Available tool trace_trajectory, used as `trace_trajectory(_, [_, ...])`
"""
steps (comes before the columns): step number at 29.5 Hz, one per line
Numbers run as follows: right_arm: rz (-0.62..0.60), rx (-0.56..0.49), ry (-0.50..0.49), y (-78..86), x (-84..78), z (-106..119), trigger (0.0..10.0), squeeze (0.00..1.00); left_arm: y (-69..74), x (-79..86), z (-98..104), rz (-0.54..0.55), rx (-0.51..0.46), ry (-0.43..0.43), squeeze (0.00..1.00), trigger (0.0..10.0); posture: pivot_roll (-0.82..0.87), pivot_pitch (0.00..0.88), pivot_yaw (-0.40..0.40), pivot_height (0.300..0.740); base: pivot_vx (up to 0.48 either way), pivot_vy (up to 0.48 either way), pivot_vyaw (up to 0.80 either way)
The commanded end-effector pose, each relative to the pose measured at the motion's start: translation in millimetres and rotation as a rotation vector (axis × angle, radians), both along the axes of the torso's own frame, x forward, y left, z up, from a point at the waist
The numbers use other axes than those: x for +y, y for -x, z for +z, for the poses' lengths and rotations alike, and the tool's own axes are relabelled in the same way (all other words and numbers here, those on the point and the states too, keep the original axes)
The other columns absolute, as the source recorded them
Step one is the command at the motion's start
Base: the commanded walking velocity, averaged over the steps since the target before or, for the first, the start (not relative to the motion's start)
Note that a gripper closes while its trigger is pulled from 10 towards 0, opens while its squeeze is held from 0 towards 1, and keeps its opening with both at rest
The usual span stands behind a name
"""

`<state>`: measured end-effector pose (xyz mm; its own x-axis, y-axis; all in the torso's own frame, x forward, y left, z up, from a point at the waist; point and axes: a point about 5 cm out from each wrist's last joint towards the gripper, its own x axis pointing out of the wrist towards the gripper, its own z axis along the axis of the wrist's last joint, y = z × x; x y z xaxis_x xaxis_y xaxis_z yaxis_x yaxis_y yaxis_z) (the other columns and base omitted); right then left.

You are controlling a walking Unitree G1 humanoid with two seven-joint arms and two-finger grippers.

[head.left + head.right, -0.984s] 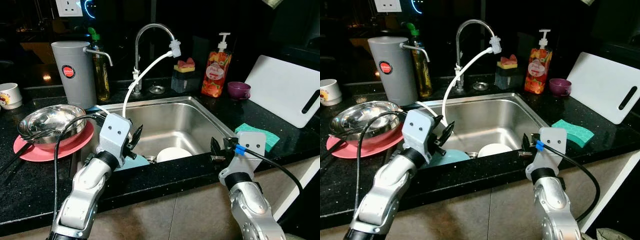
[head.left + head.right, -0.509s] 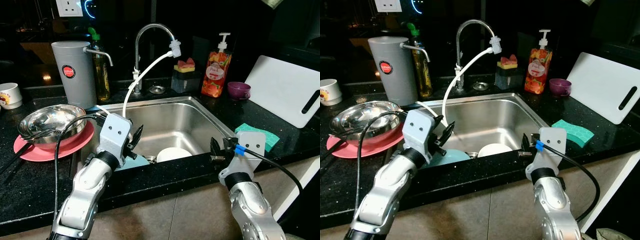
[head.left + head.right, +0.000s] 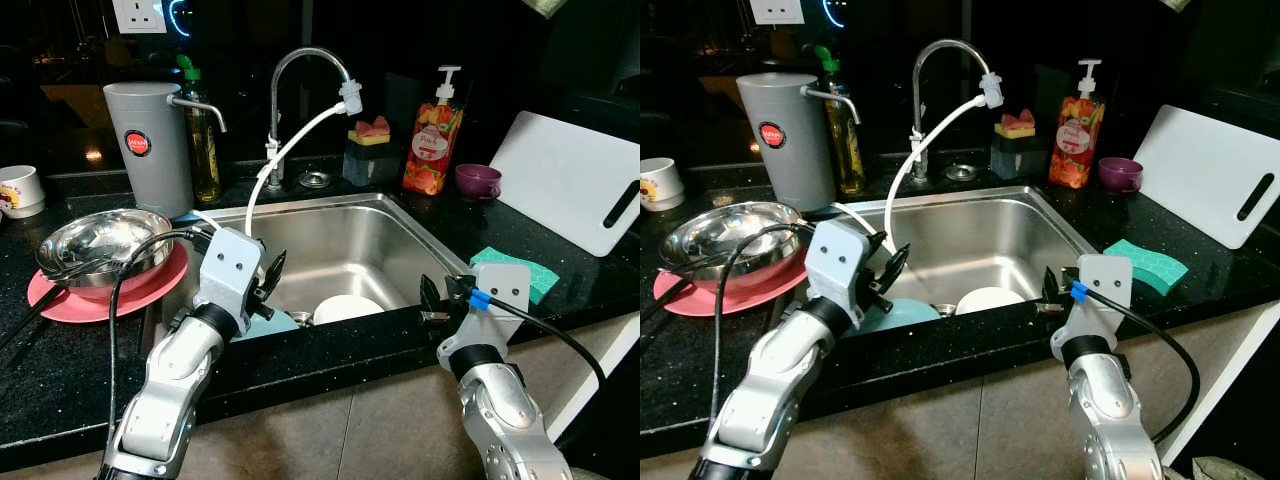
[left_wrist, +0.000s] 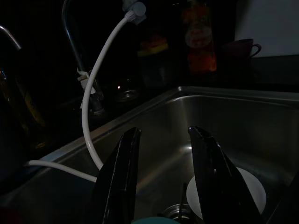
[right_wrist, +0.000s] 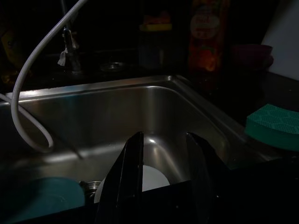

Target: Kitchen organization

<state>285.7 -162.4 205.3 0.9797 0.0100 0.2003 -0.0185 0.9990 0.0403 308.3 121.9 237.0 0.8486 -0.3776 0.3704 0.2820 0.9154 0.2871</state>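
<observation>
A white plate (image 3: 347, 306) lies in the bottom of the stainless sink (image 3: 400, 222), with a teal plate (image 3: 902, 312) just beside it on the robot's left and the drain between them. The left gripper (image 3: 270, 276) hangs over the sink's left edge above the teal plate, its 2 black fingers (image 4: 120, 179) apart and holding nothing. The right gripper (image 3: 432, 297) sits at the sink's front right corner, fingers (image 5: 128, 175) likewise parted and empty.

A white hose (image 3: 290, 150) runs from the faucet (image 3: 300, 60) spout down into the basin. On the black counter (image 3: 60, 350) to the left, a steel bowl (image 3: 100, 243) rests on a pink plate (image 3: 60, 296), with a grey jug (image 3: 150, 135) and a white cup (image 3: 18, 190) behind. To the right lie a green sponge (image 3: 545, 270), a white cutting board (image 3: 575, 180), a purple cup (image 3: 478, 181) and a soap bottle (image 3: 433, 140).
</observation>
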Motion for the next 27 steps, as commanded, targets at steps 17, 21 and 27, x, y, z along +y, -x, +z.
trace_trajectory(17, [0.009, 0.004, 0.005, -1.7, 1.3, -1.6, 10.0, 0.00, -0.8, -5.1, -3.8, -0.010, -0.002, -0.005, 0.00, 10.0, 0.03, 0.027, -0.053, 0.740, 0.000, 0.000, 0.00])
trace_trajectory(21, [0.011, 0.004, 0.005, -2.0, 1.4, -1.3, 10.0, 0.00, -0.7, -5.0, -3.7, -0.009, -0.003, -0.005, 0.00, 10.0, 0.04, 0.029, -0.057, 0.740, 0.000, 0.000, 0.00])
trace_trajectory(27, [0.009, 0.002, 0.005, -2.5, 1.1, -0.5, 10.0, 0.00, -1.0, -5.7, -3.7, -0.008, -0.003, -0.001, 0.00, 10.0, 0.03, 0.035, -0.059, 0.740, 0.000, 0.000, 0.00])
